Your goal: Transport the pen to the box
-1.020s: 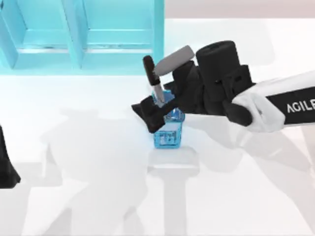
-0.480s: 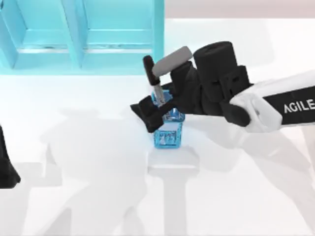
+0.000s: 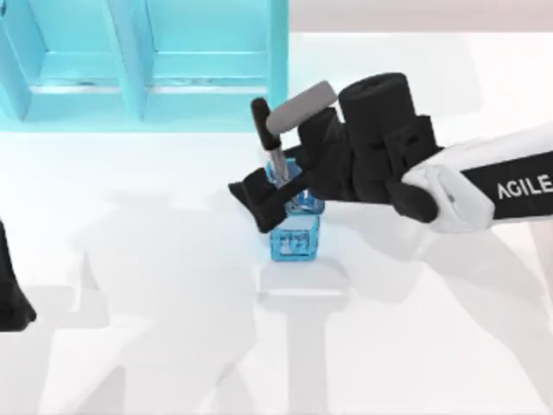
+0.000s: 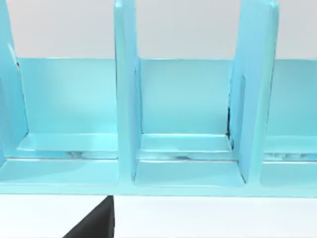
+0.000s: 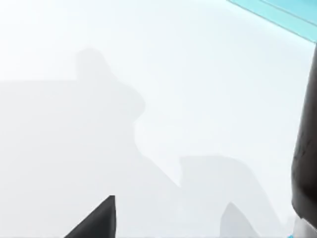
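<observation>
The right gripper (image 3: 275,186) reaches in from the right edge of the white table (image 3: 130,285) and sits at a small blue transparent container (image 3: 294,229) standing near the table's middle. Its black fingers (image 3: 255,197) are on either side of the pen (image 3: 270,143), which stands tilted in the container's open top: the thick black cap end points up and toward the far edge, and the thin silver-grey barrel runs down between the fingers into the container. The fingers look clenched on the barrel, grasping the pen, though the contact itself is partly hidden by the gripper body. A grey cylindrical part of the wrist lies just beside the pen's cap.

The box (image 3: 147,60), a light blue shelf-like unit with upright dividers forming several compartments, stands along the far edge at the far-left part of the table, apart from the container. In the left wrist view the box (image 4: 185,148) faces the camera with its compartments open. In the right wrist view, the pen's dark cap (image 5: 304,148) shows at one side.

The left gripper (image 3: 10,294) is parked at the left edge of the table; whether it is released or clenched cannot be told.
</observation>
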Tool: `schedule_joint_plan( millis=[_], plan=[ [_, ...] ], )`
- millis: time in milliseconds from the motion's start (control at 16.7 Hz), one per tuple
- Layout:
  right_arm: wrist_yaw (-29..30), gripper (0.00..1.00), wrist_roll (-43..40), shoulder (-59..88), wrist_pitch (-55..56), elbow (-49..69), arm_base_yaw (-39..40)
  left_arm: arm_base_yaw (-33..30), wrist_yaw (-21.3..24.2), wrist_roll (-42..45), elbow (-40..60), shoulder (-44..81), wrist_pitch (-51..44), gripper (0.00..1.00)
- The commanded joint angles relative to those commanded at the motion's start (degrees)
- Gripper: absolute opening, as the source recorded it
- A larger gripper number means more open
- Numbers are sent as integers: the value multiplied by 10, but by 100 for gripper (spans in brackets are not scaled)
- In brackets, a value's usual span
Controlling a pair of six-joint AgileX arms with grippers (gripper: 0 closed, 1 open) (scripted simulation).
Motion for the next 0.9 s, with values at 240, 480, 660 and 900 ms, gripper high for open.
schedule_joint_plan(
  millis=[240, 480, 660, 900],
  plan=[
    [0, 0, 0, 0, 0, 0, 0, 0, 0, 0, 0, 0, 0, 100],
    [0, 0, 0, 0, 0, 0, 0, 0, 0, 0, 0, 0, 0, 100],
    [-2, 0, 1, -5, -2, 6, 0, 0, 0, 0, 0, 0, 0, 100],
    [-34, 0, -26, -45, -65, 16, -37, 0, 0, 0, 0, 0, 0, 100]
  ],
)
